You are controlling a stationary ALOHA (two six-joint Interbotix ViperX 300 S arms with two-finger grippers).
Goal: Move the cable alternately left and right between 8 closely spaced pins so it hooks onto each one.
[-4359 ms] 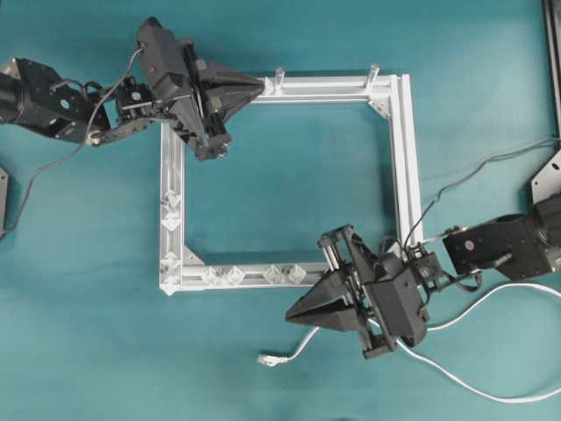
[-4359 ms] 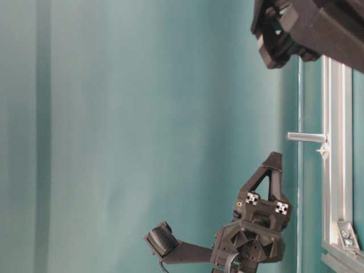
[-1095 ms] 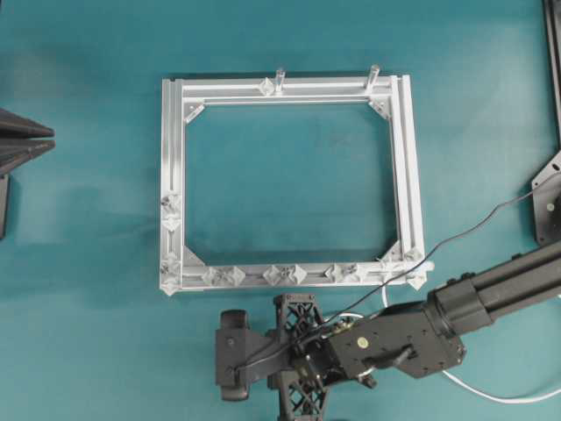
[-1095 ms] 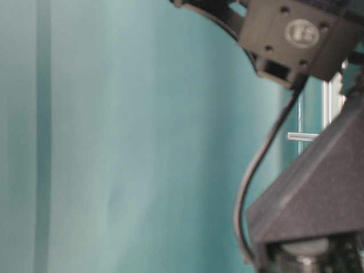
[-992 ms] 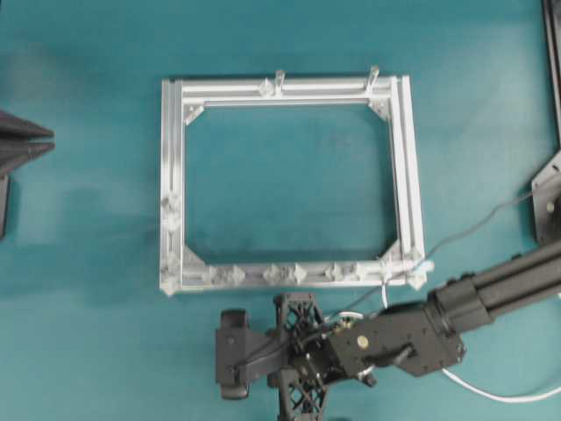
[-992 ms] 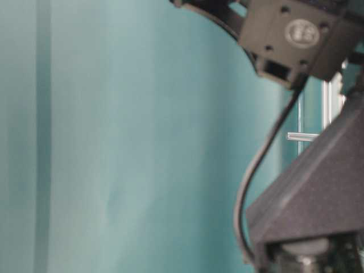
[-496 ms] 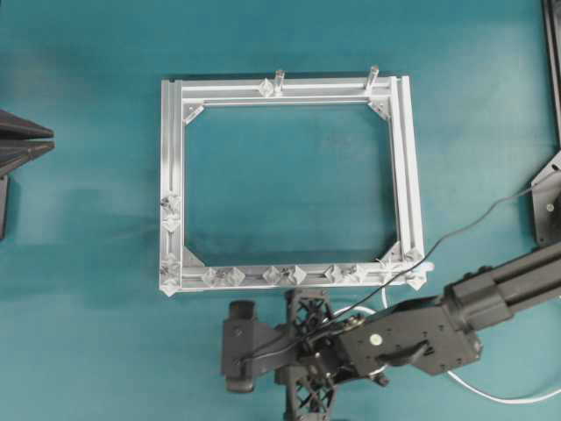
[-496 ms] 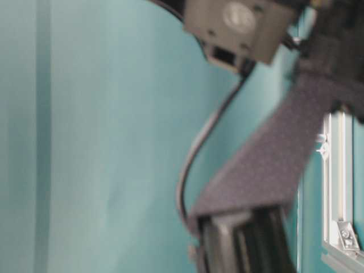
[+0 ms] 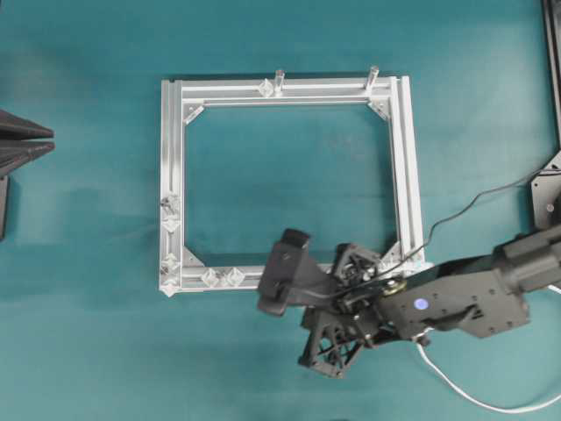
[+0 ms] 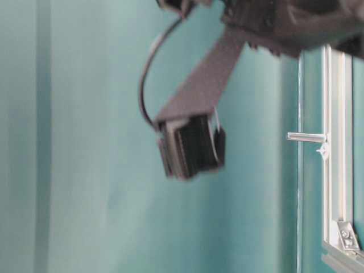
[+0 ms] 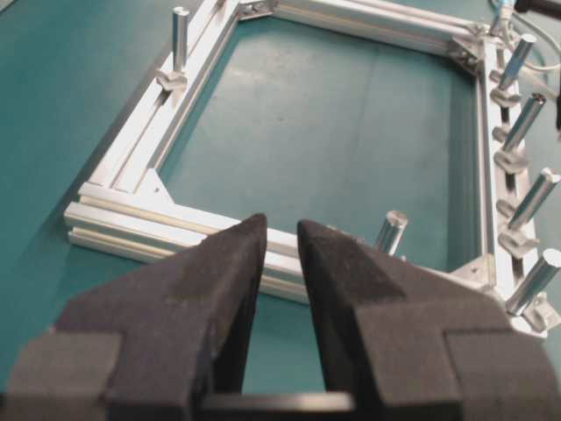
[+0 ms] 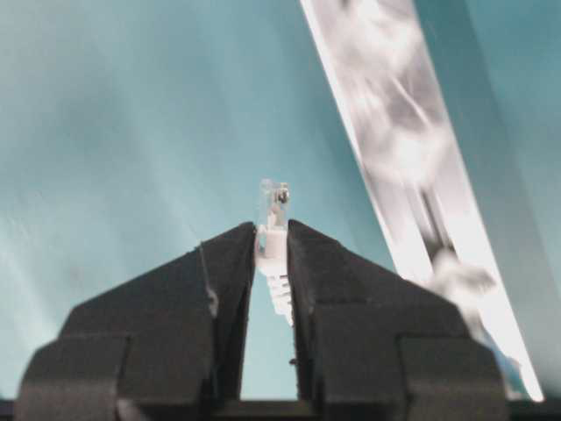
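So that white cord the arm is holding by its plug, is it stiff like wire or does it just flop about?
Probably floppy: behind the right gripper the cable trails in a loose curve on the cloth, as a soft cord would. The plug looks rigid, standing straight out between the pads. It seems light too, since a pinch at the tip appears enough to hold it.

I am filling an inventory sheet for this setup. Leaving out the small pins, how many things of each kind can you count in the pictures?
Aluminium frame: 1
Tall grey posts on the far rail: 2
White cable: 1
Grippers: 2, the left gripper and the right gripper
Total: 6
The pins are not counted, since you asked to leave them out.
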